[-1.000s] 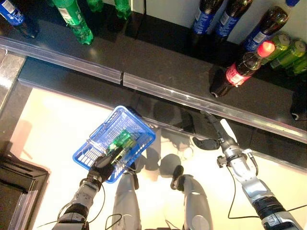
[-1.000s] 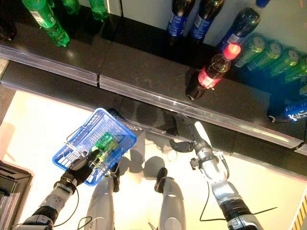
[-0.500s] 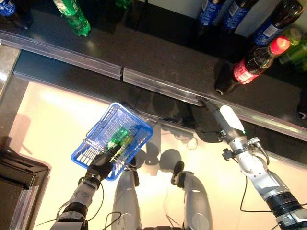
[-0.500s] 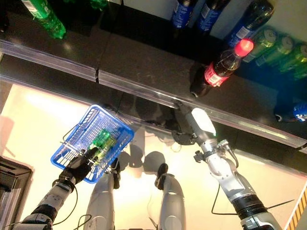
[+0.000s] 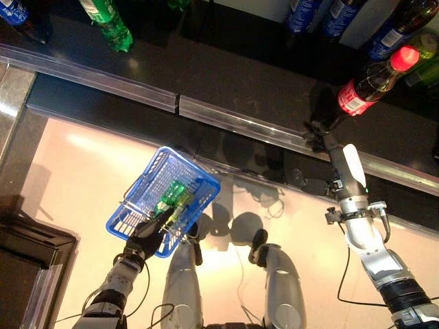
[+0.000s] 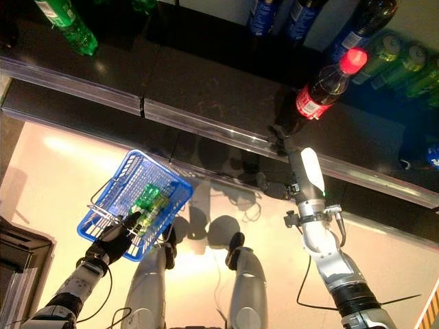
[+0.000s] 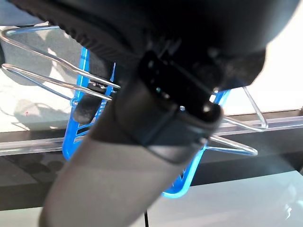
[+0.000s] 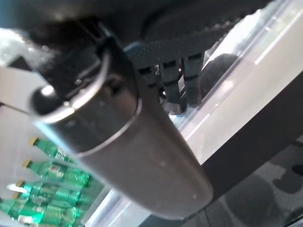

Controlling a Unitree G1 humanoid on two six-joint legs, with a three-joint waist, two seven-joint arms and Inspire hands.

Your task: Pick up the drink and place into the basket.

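Note:
A dark cola bottle (image 5: 360,89) with a red cap and red label stands on the black shelf at the right. My right hand (image 5: 328,145) reaches up to the shelf's front rail just below the bottle. Its fingers (image 8: 177,80) are stretched out, open, and hold nothing. My left hand (image 5: 145,238) is shut on the wire handle (image 7: 52,80) of a blue basket (image 5: 195,164) low on the left. A green bottle (image 5: 171,197) lies inside the basket.
A clear rail (image 5: 233,122) runs along the shelf's front edge. Green bottles (image 5: 106,24) stand at the shelf's far left, blue-labelled dark bottles (image 5: 302,14) at the back, and green cans (image 6: 405,65) at the right. A dark box (image 5: 27,253) sits on the floor at the lower left.
My right hand has risen from below the shelf to its front rail, close under the cola bottle. The left hand keeps hold of the basket in the same place.

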